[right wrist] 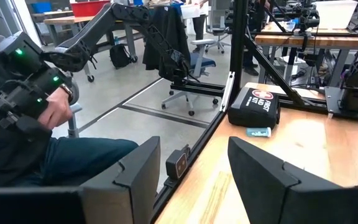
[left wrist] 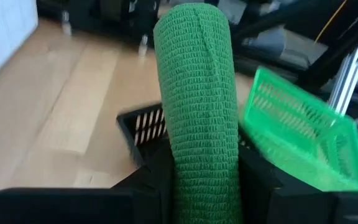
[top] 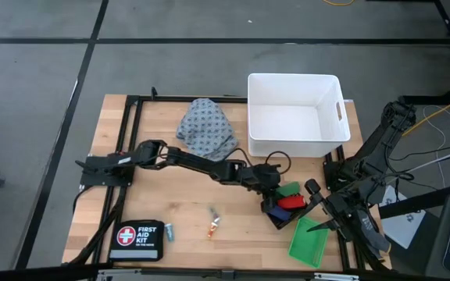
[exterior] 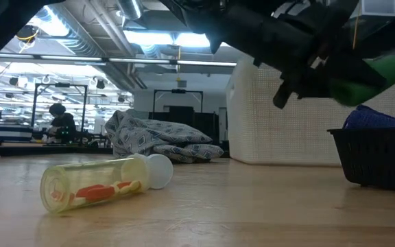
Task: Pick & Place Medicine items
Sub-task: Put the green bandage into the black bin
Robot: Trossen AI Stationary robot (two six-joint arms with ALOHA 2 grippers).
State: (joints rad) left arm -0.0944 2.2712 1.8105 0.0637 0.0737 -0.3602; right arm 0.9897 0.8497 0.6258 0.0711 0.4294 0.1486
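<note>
My left gripper (left wrist: 204,171) reaches across the table to the black basket (top: 278,215) and is shut on the green cylinder (left wrist: 197,93). The red oblong block (top: 291,203) and the blue cylinder (exterior: 376,118) lie in that basket. The orange-and-white tube (top: 212,228) lies on its side on the wood, large in the low view (exterior: 101,184). Next to the black first-aid pouch (top: 136,239) lies the pale teal vial (top: 169,230). My right gripper (right wrist: 194,168) is open at the table's right near corner, beside the green basket (top: 309,240), touching nothing. My left gripper pinches the green cylinder between its two fingers (left wrist: 263,186), one on each side of its near part (left wrist: 207,155). The cylinder lies along the fingers and sticks out past their tips. It is lifted clear, hanging over the black basket (left wrist: 143,127).
A white bin (top: 295,113) stands at the far right of the table, a crumpled patterned cloth (top: 206,129) to its left. The green basket (left wrist: 300,140) lies close to the black one. Beyond the near edge a person sits (right wrist: 36,124).
</note>
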